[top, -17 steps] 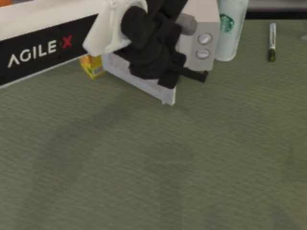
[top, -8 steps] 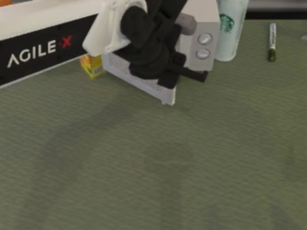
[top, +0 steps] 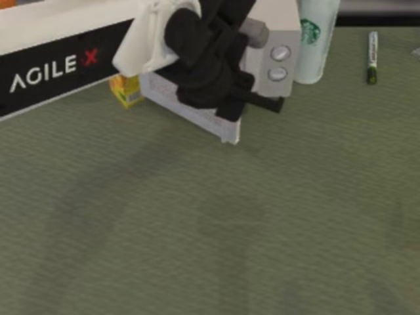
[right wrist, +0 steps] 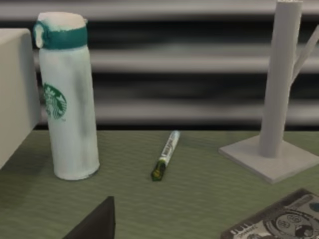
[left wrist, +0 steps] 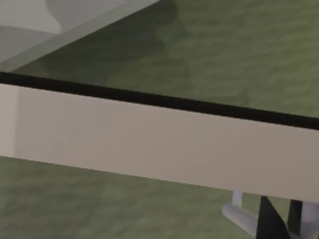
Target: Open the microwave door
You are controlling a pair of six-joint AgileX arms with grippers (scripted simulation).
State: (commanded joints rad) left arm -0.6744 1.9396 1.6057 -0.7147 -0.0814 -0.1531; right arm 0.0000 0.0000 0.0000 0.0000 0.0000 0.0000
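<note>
The white microwave [top: 281, 29] stands at the table's back, its two grey knobs facing front. The microwave door [top: 197, 117] is swung out towards the left, its speckled window facing front. My left arm reaches over it from the back left. My left gripper [top: 266, 104] sits at the door's free edge, shut on the grey bar handle [left wrist: 239, 215]. In the left wrist view the door [left wrist: 149, 144] fills the middle as a pale band, with a black finger [left wrist: 271, 221] beside the handle. Of my right gripper only one dark finger [right wrist: 97, 221] shows, with nothing beside it.
A white and green bottle [top: 316, 39] stands right of the microwave, with a pen [top: 372, 58] lying farther right. A yellow carton [top: 126, 90] sits left of the door. My left arm, marked AgileX, runs along the back left. A white stand [right wrist: 279, 99] and a printed booklet [right wrist: 284, 219] show near my right arm.
</note>
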